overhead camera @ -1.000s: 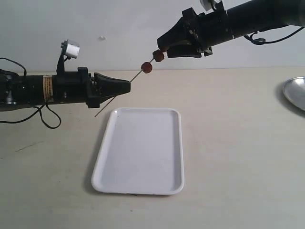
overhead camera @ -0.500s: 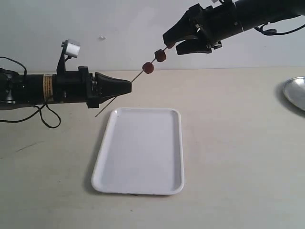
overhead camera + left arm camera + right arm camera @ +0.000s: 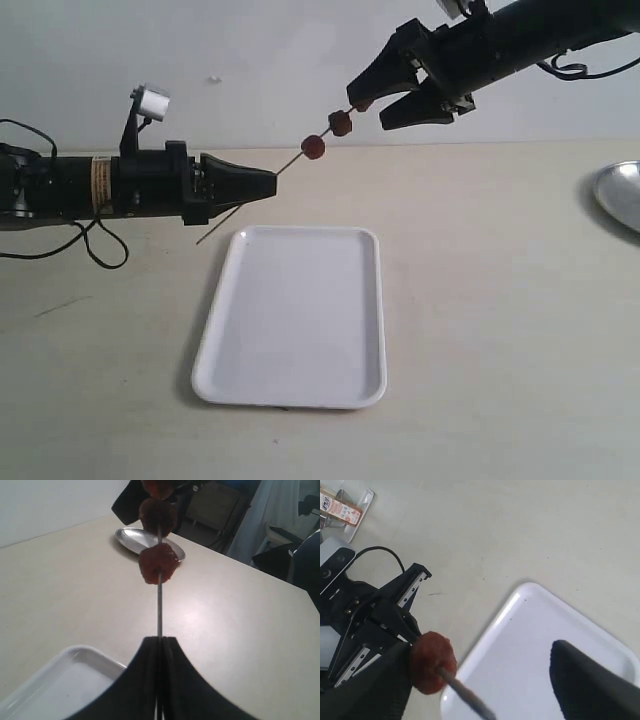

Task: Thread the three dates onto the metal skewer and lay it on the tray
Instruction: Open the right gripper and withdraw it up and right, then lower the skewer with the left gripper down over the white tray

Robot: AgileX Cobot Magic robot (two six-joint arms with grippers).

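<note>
While the left gripper [image 3: 272, 181] reaches in from the left with its jaws pressed tight together, it clamps the metal skewer [image 3: 291, 165] between its tips. The rod slants up and to the right from that grip, well above the table [image 3: 500, 330], and a short tail of it pokes out down and to the left under the gripper. All three dates [image 3: 341, 124] sit on the raised part of the rod, spaced apart. The lowest date [image 3: 314, 148] is reddish-brown, the next one up looks darker, and the top date [image 3: 362, 104] is short of the rod's far-right end.

The right gripper [image 3: 365, 108] comes in from the upper right with its fingers spread wide, holding nothing. The top date lies in the gap between them, close against one finger, though whether it touches that finger cannot be told. In the right wrist view this date [image 3: 432, 662] shows just beside one dark finger [image 3: 370, 685], with the other finger [image 3: 590, 680] well apart from it.

The tray [image 3: 300, 320] lies flat on the table below and nearer than the skewer, bare and white, its far-left corner under the rod's tail. A round metal dish [image 3: 620, 195] sits at the far-right edge of the table, well apart from the tray.
</note>
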